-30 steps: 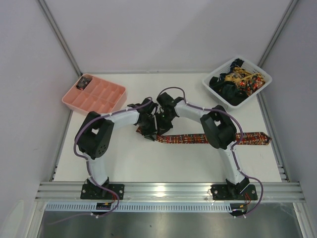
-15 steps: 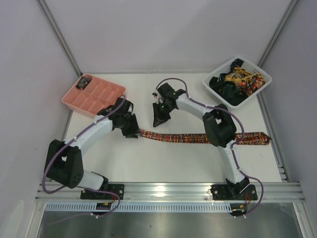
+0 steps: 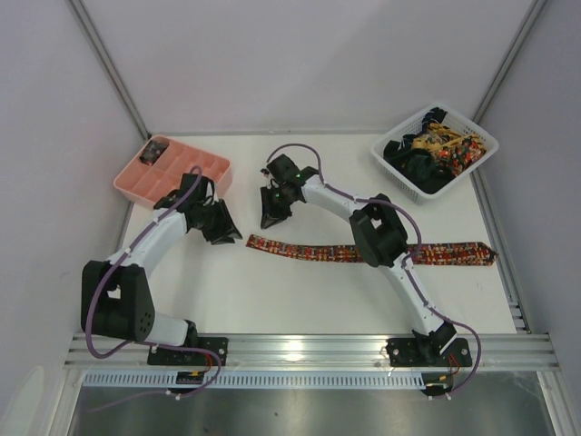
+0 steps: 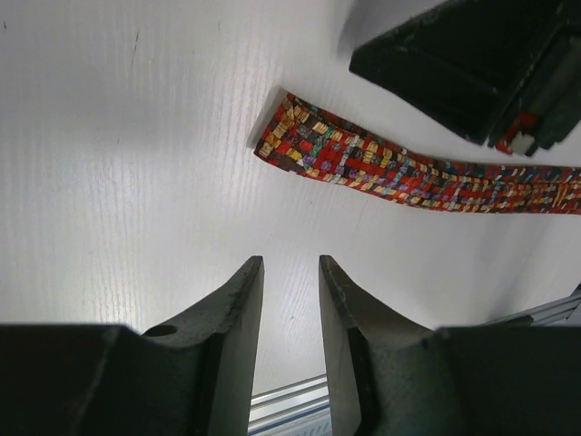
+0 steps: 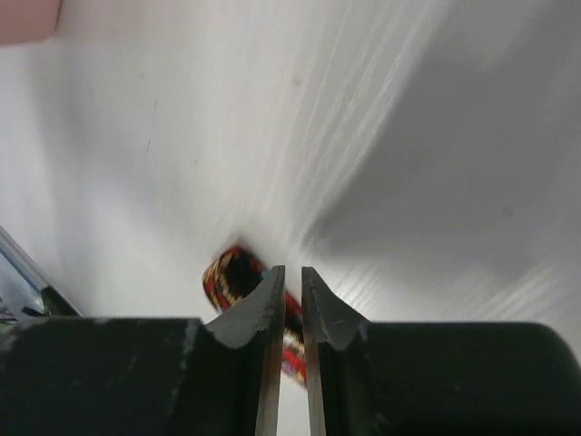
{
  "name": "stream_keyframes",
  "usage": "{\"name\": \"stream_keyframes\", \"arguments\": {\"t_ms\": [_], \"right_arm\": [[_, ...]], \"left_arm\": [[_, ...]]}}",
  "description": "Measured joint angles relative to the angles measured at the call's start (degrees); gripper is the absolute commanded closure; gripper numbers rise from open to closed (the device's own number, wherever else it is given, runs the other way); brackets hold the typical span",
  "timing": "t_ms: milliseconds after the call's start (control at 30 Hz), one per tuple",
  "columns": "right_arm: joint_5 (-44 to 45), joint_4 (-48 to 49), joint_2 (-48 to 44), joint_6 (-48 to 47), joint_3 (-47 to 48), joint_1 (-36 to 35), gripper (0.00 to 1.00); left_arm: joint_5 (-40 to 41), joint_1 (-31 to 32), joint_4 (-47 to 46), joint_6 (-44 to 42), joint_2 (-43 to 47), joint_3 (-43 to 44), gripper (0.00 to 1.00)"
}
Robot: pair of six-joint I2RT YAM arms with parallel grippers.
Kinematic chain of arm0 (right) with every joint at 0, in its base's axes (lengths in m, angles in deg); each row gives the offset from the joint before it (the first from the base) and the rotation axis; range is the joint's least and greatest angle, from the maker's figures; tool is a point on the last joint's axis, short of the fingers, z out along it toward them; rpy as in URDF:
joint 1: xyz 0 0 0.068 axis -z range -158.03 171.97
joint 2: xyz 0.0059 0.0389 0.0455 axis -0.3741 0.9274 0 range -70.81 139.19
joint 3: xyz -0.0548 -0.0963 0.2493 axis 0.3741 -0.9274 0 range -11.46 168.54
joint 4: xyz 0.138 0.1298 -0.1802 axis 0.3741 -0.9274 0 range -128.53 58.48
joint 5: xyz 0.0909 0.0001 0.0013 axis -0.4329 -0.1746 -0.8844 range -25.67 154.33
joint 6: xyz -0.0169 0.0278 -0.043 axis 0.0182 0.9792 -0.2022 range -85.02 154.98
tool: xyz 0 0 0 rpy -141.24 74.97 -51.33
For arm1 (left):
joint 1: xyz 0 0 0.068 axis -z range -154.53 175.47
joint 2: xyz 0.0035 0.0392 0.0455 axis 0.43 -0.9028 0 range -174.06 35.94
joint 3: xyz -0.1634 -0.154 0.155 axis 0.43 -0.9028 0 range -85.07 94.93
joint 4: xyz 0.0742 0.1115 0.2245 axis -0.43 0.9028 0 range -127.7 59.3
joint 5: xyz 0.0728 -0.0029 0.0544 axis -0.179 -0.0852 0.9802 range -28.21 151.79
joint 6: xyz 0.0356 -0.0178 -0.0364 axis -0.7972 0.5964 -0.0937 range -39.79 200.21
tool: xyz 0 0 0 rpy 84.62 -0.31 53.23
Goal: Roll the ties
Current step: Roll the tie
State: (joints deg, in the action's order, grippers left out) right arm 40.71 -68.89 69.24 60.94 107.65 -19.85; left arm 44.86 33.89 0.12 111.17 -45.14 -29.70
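The white table [image 3: 300,291] takes up most of what I can see, with both black-and-white arms reaching out over it from the near edge. One long, narrow fabric tie [image 3: 309,249], patterned in red, orange, yellow and black, lies flat and unrolled across the middle of the table. Its narrow end points toward the left side. Its wider, pointed end is far out on the right, and the right arm's elbow crosses over part of it.

In the far right corner is a white plastic lattice basket [image 3: 398,173] with a heap of other ties [image 3: 436,150] in it, some plain dark, some yellow and red. In the far left corner is a pink compartment tray [image 3: 195,173] with one small dark bundle [image 3: 154,153] in its far-left cell.

The left gripper [image 3: 227,232] sits just left of the tie's narrow end, near the pink tray and not touching the fabric. Its wrist view shows the left gripper [image 4: 290,265] with the fingers parted by a modest gap and nothing between them. The tie's end [image 4: 381,168] lies on the table beyond the tips.

The right gripper [image 3: 269,218] is just beyond the narrow end, on the far side of the tie. Up close, the right gripper [image 5: 289,272] shows only a thin slit between its fingers and holds nothing. A bit of the tie [image 5: 227,272] shows past the left fingertip.
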Motion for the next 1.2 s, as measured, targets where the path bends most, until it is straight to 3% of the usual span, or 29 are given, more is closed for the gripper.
{"name": "stream_keyframes", "arguments": {"t_ms": [100, 133, 300, 533, 833, 1200], "right_arm": [[-1.0, 0.8, 3.5, 1.5, 2.6, 0.4, 0.83], [-1.8, 1.1, 3.8, 1.8, 2.8, 0.4, 0.83], [-4.0, 1.6, 3.8, 2.4, 2.4, -0.6, 0.85], [-10.1, 4.9, 2.9, 4.2, -2.1, -2.5, 0.83], [-7.3, 2.4, 1.6, 4.4, -1.7, 0.4, 0.79], [-10.2, 6.7, -13.4, 4.4, -20.5, 1.9, 0.84]], "left_arm": [[0.0, 0.0, 0.2, 0.0, 0.1, -0.9, 0.58], [0.0, -0.1, 0.3, 0.0, 0.2, -1.2, 0.52], [-0.5, -0.9, 0.3, -0.5, 1.9, -2.3, 0.46], [-5.1, -1.9, -1.6, -4.2, 1.4, -2.8, 0.46], [-10.5, -2.1, -3.8, -6.7, -7.8, -2.9, 0.46], [-10.0, -2.1, -5.5, -9.1, -16.3, 0.5, 0.53]]}}
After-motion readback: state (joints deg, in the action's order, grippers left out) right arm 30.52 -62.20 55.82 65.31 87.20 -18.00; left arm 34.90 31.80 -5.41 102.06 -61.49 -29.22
